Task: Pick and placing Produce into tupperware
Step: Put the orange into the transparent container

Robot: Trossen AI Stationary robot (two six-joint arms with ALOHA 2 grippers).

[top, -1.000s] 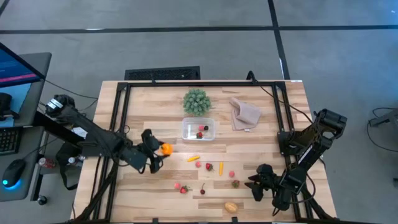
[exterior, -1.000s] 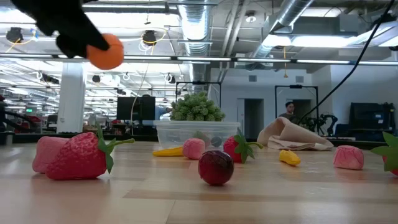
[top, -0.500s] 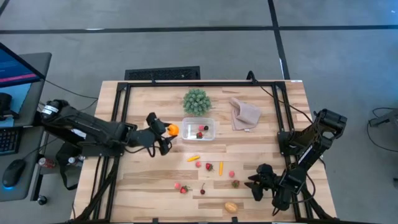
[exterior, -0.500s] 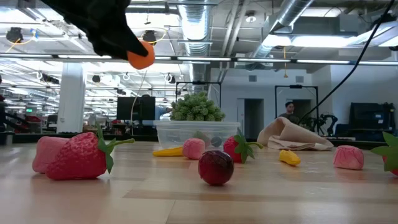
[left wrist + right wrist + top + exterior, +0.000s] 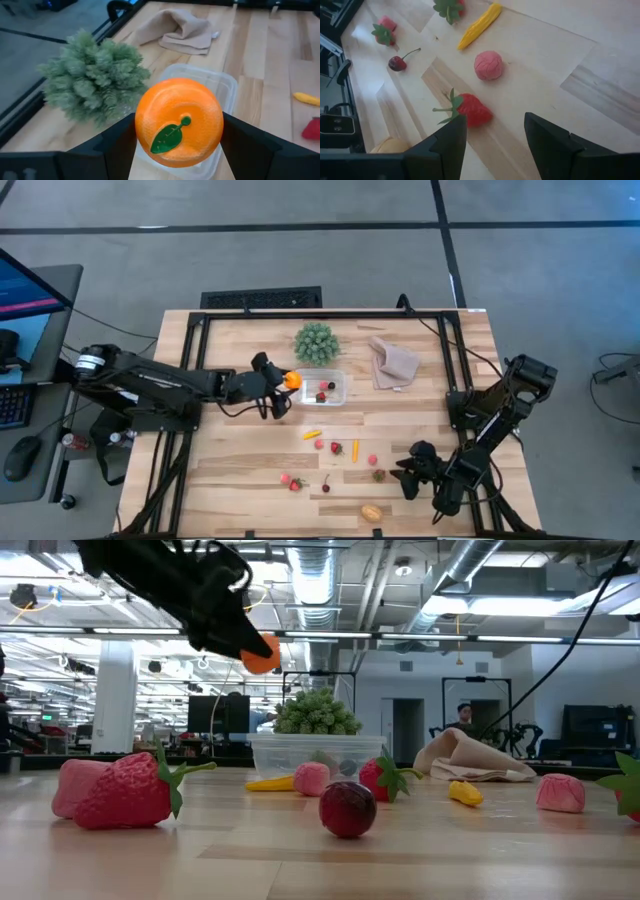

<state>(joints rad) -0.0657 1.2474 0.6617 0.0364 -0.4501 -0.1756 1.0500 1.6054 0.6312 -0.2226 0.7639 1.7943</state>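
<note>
While left gripper clamps orange hiding tupperware interior, right gripper parted

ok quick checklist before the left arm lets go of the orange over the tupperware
1. Grip: left gripper shut on the orange, fingers on both sides in the left wrist view: ok.
2. Position: orange at the tupperware's left rim, not yet over its middle: not ok.
3. Height: orange carried well above the container in the low view: ok.
4. Room inside: three small red and dark pieces already in it, space left: ok.
5. Green plant close behind the container; contact risk: cannot tell.
6. Right gripper parked near the front right, away: ok.
</note>
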